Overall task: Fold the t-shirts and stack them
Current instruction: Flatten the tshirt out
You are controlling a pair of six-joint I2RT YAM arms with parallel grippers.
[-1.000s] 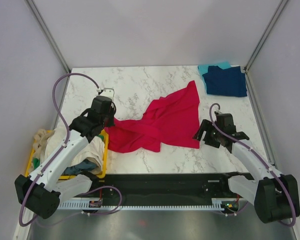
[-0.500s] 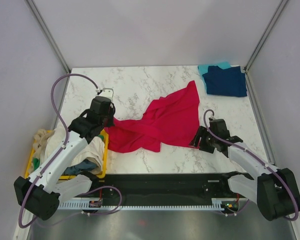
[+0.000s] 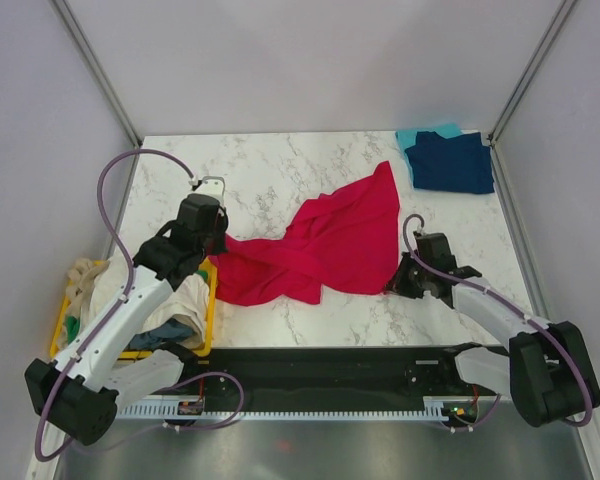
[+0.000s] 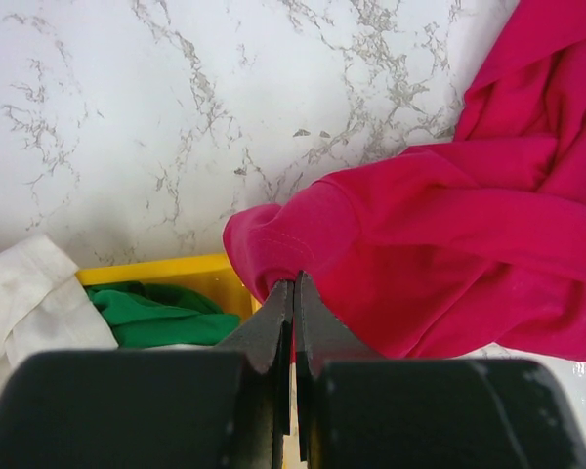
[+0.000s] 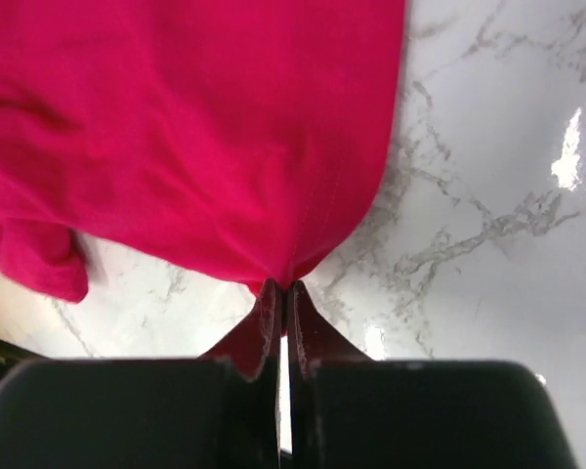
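Red t-shirt (image 3: pixel 325 245): we see it lying crumpled across the middle of the marble table (image 3: pixel 270 170), one corner reaching toward the upper right of the top view.
Left gripper (image 4: pixel 293 288): fingers pressed together on the shirt's left end, cloth bunched just above the tips, beside the yellow bin (image 3: pixel 209 300).
Right gripper (image 5: pixel 281 293): fingers together, pinching the shirt's lower right corner against the marble.
Navy t-shirt (image 3: pixel 450 162): folded on the teal t-shirt (image 3: pixel 418 135) in the table's upper right corner, well apart from the red one.
Bin contents: cream cloth (image 3: pixel 170 305) and green cloth (image 4: pixel 156 315); we think a blue piece lies there too, but it is too small to tell.
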